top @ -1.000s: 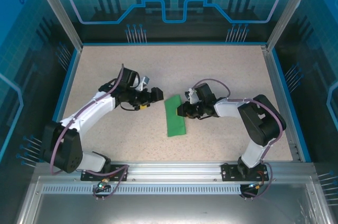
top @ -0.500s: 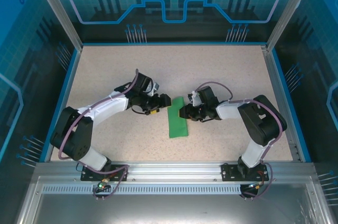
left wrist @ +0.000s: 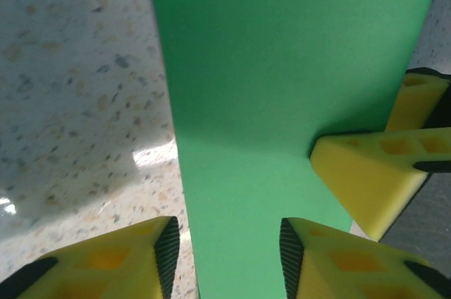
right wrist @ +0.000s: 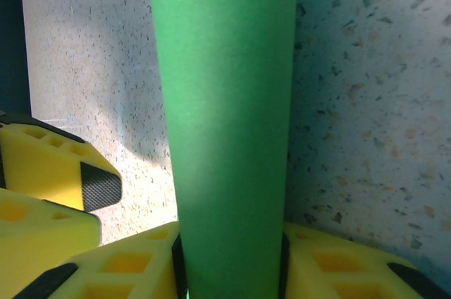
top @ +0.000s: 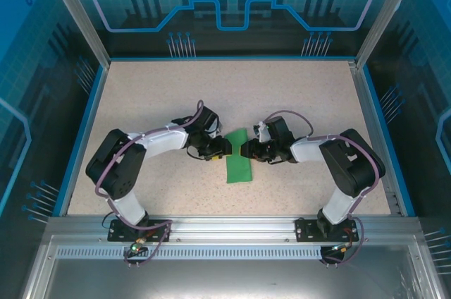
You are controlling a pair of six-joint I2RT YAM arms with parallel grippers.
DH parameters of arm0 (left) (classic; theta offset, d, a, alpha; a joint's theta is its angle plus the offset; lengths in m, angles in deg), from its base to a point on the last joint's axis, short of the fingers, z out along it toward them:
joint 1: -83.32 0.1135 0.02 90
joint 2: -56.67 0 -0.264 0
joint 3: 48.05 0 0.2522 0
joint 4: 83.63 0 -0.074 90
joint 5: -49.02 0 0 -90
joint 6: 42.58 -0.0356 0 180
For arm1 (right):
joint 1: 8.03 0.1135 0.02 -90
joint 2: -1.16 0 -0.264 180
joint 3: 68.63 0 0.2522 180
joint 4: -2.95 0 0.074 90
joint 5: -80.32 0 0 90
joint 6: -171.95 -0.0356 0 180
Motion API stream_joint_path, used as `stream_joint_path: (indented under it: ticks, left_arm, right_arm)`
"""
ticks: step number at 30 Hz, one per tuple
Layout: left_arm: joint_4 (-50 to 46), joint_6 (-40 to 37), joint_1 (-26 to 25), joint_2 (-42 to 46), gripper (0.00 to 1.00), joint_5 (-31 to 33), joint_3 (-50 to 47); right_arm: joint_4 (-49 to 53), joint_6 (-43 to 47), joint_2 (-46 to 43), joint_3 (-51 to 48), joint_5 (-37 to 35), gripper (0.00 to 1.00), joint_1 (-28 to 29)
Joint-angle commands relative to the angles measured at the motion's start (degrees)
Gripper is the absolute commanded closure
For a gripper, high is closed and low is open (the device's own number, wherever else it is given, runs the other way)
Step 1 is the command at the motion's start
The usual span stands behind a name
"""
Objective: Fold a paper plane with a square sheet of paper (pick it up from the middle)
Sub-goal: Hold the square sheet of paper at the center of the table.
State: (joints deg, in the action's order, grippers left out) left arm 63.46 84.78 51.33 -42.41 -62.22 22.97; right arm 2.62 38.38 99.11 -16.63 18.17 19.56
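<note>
The square sheet of paper (top: 238,165), bright green and folded into a narrow strip, lies mid-table. My left gripper (top: 220,147) meets it from the left and my right gripper (top: 248,149) from the right, tips almost touching. In the left wrist view the paper (left wrist: 282,66) runs between the fingers of the left gripper (left wrist: 225,260). Its right pad (left wrist: 289,257) is against the paper, and bare table shows beside the left pad (left wrist: 168,257). In the right wrist view the right gripper (right wrist: 229,271) has both pads pressed on the paper (right wrist: 225,101), which bulges upward.
The speckled table (top: 282,94) is walled by a blue rim and metal posts. An aluminium rail (top: 225,225) carries both arm bases at the near edge. The right gripper's yellow finger (left wrist: 373,172) sits close by the left one's.
My left arm has swung right until its gripper reached the paper's left edge, and its jaws have narrowed around it. The right gripper has stayed on the paper.
</note>
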Motion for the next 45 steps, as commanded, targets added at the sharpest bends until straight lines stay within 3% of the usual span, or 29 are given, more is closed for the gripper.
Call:
stream_joint_path:
  ticks: [1, 28, 38, 45]
  left_arm:
    - [0.9, -0.6, -0.8, -2.0, 0.60, 0.6, 2.3]
    - [-3.6, -5.4, -1.8, -9.7, 0.72, 3.3, 7.0]
    - [-4.0, -6.2, -1.8, -11.3, 0.72, 2.1, 8.8]
    - [-3.6, -6.0, -1.9, -11.3, 0.72, 1.1, 9.4]
  right_arm:
    - [-0.4, -1.1, -0.3, -1.2, -1.9, 0.63, -1.3]
    - [7.4, 1.1, -4.7, 3.0, -4.7, 0.54, 0.2]
    - [23.4, 9.2, -8.3, 7.4, -13.1, 0.47, 0.8]
    - [26.8, 11.5, -6.6, 10.1, -16.8, 0.45, 1.6]
